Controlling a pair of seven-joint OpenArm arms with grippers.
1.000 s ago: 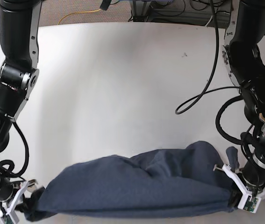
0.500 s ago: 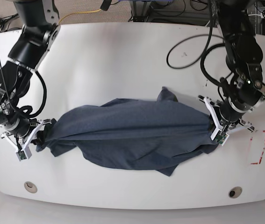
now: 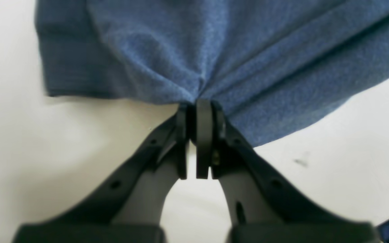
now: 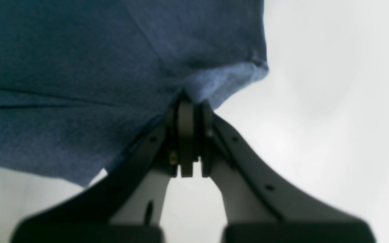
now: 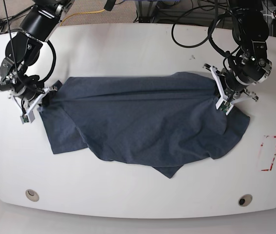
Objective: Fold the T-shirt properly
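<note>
While the T-shirt [image 5: 142, 124] lies spread across the middle of the white bench [image 5: 128, 195], each of its two side edges is caught in a tool. The left tool [image 5: 220, 95] has its jaws pressed together on a bunch of the blue cloth, which fans out in creases from the pinch point. In the left wrist view, the left tool [image 3: 198, 108] has cloth beyond its tips, with a hemmed, sleeve-like flap off to one side. The right tool [image 5: 43, 100] is likewise pinching the opposite edge. In the right wrist view, the right tool [image 4: 187, 104] grips beside a lighter fold of cloth. Between the two tools the upper edge runs fairly straight, while the lower part sags into a loose, uneven point toward the near edge of the bench. A red-outlined rectangle [image 5: 270, 153] marks the bench below the left tool, apart from the cloth.
</note>
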